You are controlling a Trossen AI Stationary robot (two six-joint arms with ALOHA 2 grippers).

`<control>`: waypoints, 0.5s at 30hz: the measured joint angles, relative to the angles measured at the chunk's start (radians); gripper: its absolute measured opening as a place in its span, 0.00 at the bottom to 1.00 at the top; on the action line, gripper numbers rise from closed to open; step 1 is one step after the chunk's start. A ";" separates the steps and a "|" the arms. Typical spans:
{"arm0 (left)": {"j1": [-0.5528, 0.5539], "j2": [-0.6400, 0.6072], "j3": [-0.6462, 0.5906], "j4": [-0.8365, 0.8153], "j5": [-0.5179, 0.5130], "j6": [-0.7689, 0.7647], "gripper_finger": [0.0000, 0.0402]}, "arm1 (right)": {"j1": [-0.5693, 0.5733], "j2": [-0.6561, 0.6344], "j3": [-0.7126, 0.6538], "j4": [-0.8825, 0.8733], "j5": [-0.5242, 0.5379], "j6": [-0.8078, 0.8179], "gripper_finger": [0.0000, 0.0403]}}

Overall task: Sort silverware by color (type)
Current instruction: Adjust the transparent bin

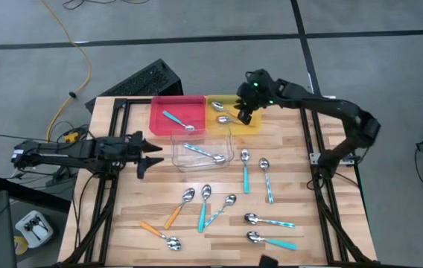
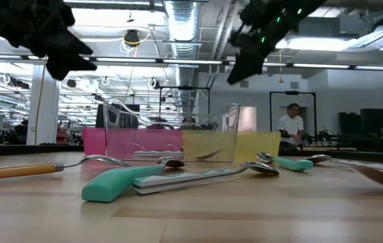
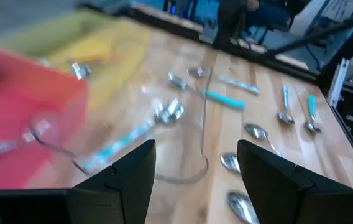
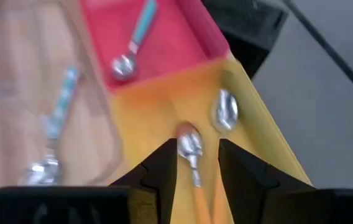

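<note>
Landmark: the yellow tray [image 1: 253,126], at the table's far edge; all places below are given against it.
Step in hand: judged to be a drop-off. The right gripper [image 1: 246,110] hangs above the yellow tray, an orange-handled spoon [image 4: 192,155] lying well below its empty fingers.
Right claw: narrow, fingers empty, well above the orange handle; whether they have just let go of it, I cannot tell.
Doing it well: open only while over the yellow floor, lift straight up, and keep clear of the second spoon [image 4: 225,111] lying just beside in the same tray.
Left arm: the left gripper [image 1: 146,155] waits well to the left of the yellow tray, claw wide and empty.
Red tray [image 1: 159,123]: touching the yellow tray's left side; holds one teal spoon [image 1: 175,120].
Clear tray [image 1: 176,151]: just in front of both; holds a pale blue spoon [image 1: 201,152].
Loose silverware [image 1: 219,212]: about ten spoons on the table in front of the trays, well apart from the yellow tray.
Obstruction: the clear tray's tall walls stand near the gripper's way back.
Room: a person [image 2: 290,124] sits far behind.
</note>
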 joint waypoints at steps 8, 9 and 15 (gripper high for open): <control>-0.095 0.105 -0.128 0.080 -0.171 -0.152 0.45 | 0.176 -0.163 0.000 -0.051 0.092 0.100 0.31; -0.098 0.111 -0.141 0.091 -0.205 -0.158 0.43 | 0.205 -0.177 0.000 -0.060 0.106 0.111 0.31; -0.099 0.119 -0.175 0.197 -0.234 -0.151 0.32 | 0.367 -0.222 0.000 -0.141 0.254 0.182 0.30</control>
